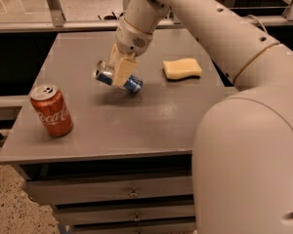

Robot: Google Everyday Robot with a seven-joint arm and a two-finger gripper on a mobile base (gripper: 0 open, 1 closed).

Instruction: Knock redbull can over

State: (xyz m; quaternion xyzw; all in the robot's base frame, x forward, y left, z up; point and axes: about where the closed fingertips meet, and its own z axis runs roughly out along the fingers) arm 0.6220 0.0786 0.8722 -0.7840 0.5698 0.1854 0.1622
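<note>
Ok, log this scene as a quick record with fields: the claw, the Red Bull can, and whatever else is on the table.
table: grey top
claw: over the table's middle, opening around Red Bull can
Red Bull can: tipped nearly flat in the claw; table contact unclear
Coke can: upright, near front left corner
sponge: yellow, lying right of the claw, apart from both cans

Sideways redbull can [106,74], in opening pincer [120,81]
</note>
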